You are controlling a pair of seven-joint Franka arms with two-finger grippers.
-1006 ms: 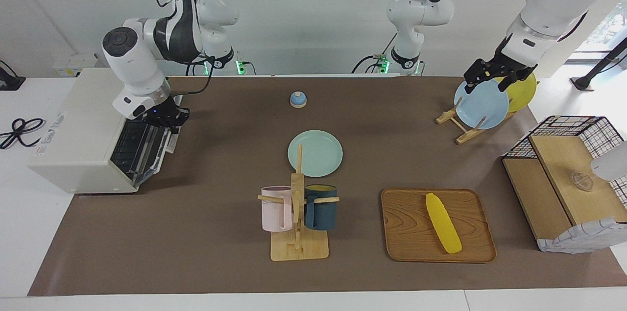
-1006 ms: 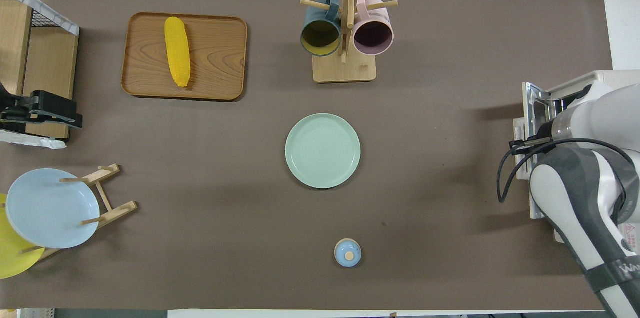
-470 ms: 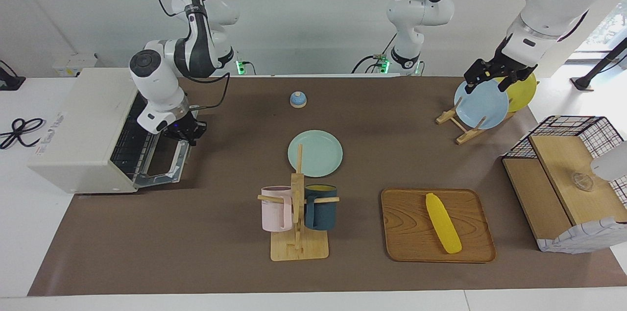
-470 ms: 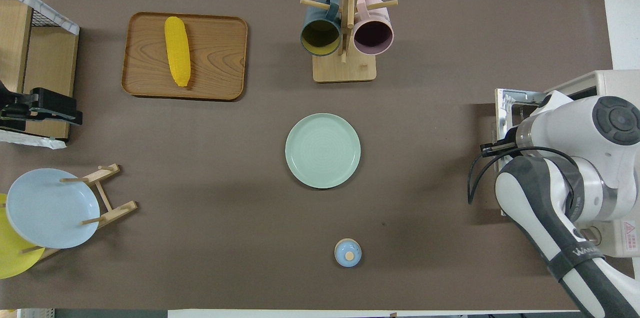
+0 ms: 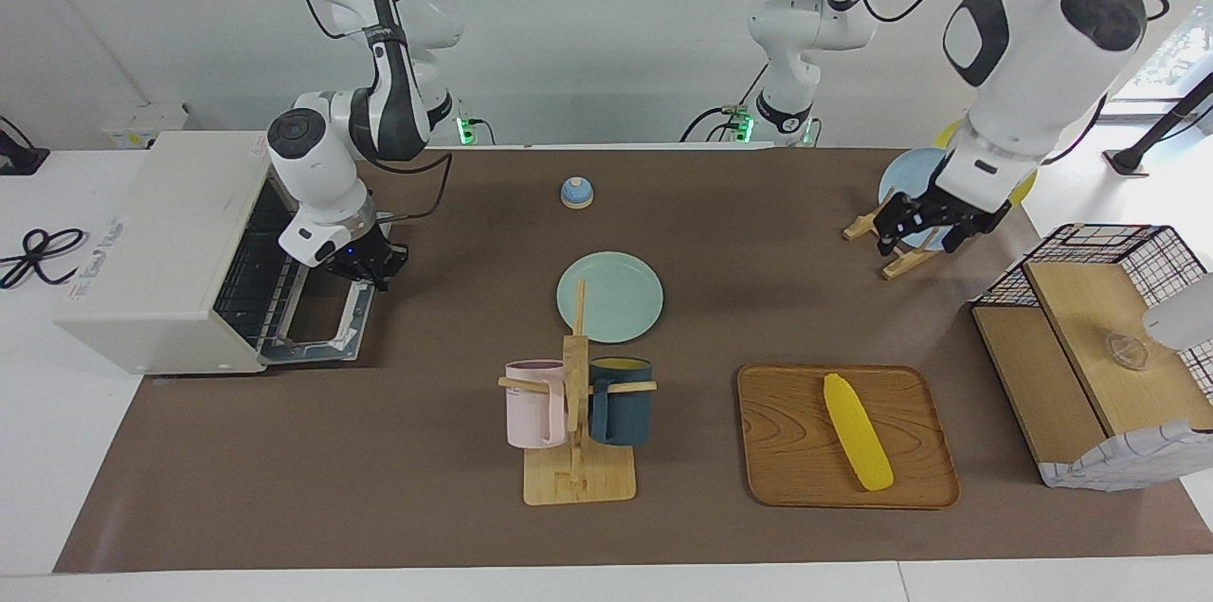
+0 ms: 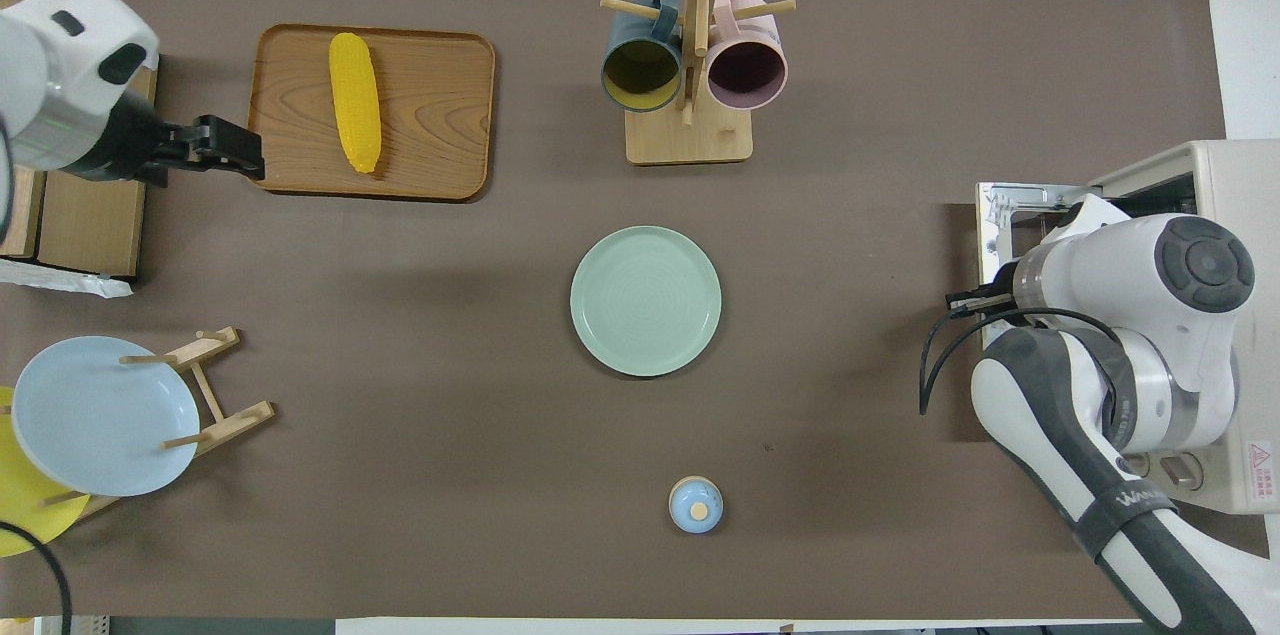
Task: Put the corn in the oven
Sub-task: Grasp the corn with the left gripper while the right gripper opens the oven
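We see the oven (image 5: 161, 251) at the right arm's end of the table. Its door (image 5: 317, 327) is folded down flat on the table, so the wire rack (image 5: 248, 278) inside shows. The right gripper (image 5: 365, 263) is at the top edge of the open door, with its fingers pressed together. We cannot tell if it is holding the door handle or only touching it.

The corn (image 5: 858, 431) lies on the wooden tray (image 5: 787, 436), toward the left arm's end of the table and well apart from the oven. Nothing is touching it yet.

The left gripper (image 5: 924, 225) is up in the air with its fingers spread wide and nothing between them. In the facing view it is in front of the plate rack (image 5: 896, 246) with the blue plate (image 5: 900, 175). In the overhead view its tips are at the edge of the tray, beside the corn.

We think the door step is done, and the step in hand is reaching for the corn. Next, the left gripper needs to come over the middle of the corn, go down, and pinch it across its thin sides. The corn looks smooth and round, so it could roll or slip. Then it has a long way to go, past the green plate (image 5: 609, 297) and the cup stand (image 5: 578, 431), to get to the oven.
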